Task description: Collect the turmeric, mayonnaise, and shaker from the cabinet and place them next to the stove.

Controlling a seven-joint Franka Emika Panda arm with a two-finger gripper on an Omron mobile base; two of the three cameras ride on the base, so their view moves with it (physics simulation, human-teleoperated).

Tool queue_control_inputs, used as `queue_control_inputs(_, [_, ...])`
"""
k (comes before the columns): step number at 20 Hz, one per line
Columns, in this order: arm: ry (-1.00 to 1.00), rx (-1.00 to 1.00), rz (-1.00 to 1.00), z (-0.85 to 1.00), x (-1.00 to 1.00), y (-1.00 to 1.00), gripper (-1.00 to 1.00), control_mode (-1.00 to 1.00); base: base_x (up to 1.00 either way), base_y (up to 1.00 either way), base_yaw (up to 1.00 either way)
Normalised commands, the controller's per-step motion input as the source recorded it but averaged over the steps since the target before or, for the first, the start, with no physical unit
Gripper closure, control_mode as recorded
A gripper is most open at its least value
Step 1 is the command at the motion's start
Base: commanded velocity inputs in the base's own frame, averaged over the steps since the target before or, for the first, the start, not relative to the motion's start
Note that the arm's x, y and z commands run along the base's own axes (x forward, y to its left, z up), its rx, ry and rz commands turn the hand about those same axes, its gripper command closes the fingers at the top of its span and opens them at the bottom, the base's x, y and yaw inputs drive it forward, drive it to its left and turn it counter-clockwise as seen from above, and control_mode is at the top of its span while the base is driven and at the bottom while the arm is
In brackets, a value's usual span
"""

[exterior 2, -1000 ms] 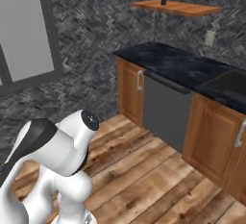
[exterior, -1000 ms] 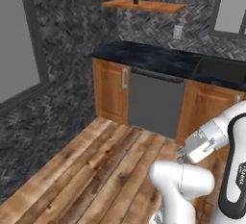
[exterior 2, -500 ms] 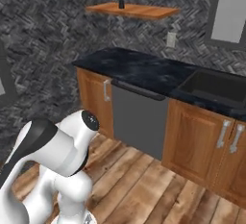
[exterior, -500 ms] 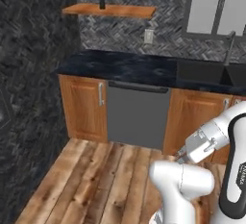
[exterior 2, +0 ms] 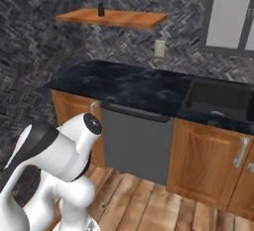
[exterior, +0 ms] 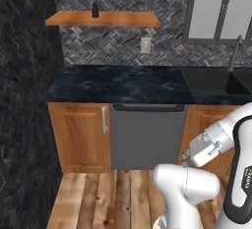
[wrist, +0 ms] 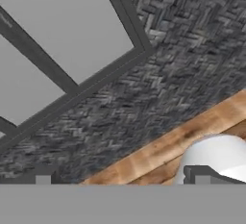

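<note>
Shaker: you can see the small dark shaker (exterior: 95,10) standing upright on the cabinet (exterior: 103,19), toward its left end; in the right base view it is at (exterior 2: 101,10) on the same board (exterior 2: 115,18).
Cabinet: you are looking at a flat orange-brown open shelf fixed high on the herringbone wall, above the left part of the worktop (exterior: 118,83).
Turmeric and mayonnaise: you cannot pick out either jar on the shelf from these views.
End effector: your end effector (exterior: 193,155) hangs folded low by the robot's own body, in front of the cupboard doors and well apart from the shelf; its fingers stand spread wide with nothing between them. In the hand view the two dark fingertips (wrist: 43,177) sit at the bottom edge, far apart.
Hand view: you are facing the dark patterned wall, a grey framed window (wrist: 57,40) and a strip of wooden floor (wrist: 182,139), all tilted.
Worktop: you have a dark marbled surface over wooden cupboards (exterior: 81,137) and a grey dishwasher front (exterior: 146,137), with a dark sink (exterior: 216,80) set into its right part.
Wall: you can spot a pale socket (exterior: 145,45) between shelf and worktop.
</note>
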Motion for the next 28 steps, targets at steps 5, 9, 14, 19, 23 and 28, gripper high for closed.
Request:
queue_control_inputs(5, [0.0,0.0,0.0,0.0,0.0,0.0,-1.0,1.0,1.0,0.46,-0.4])
queue_control_inputs(9, [0.0,0.0,0.0,0.0,0.0,0.0,-1.0,1.0,1.0,0.42,-0.39])
queue_control_inputs(14, [0.0,0.0,0.0,0.0,0.0,0.0,-1.0,1.0,0.94,0.51,-0.29])
queue_control_inputs(19, [0.0,0.0,0.0,0.0,0.0,0.0,-1.0,1.0,0.88,0.45,0.01])
queue_control_inputs(23, [0.0,0.0,0.0,0.0,0.0,0.0,-1.0,1.0,0.88,0.32,0.17])
queue_control_inputs(28, [-0.04,0.03,0.06,0.21,0.19,0.11,-1.0,-1.0,0.44,0.22,0.12])
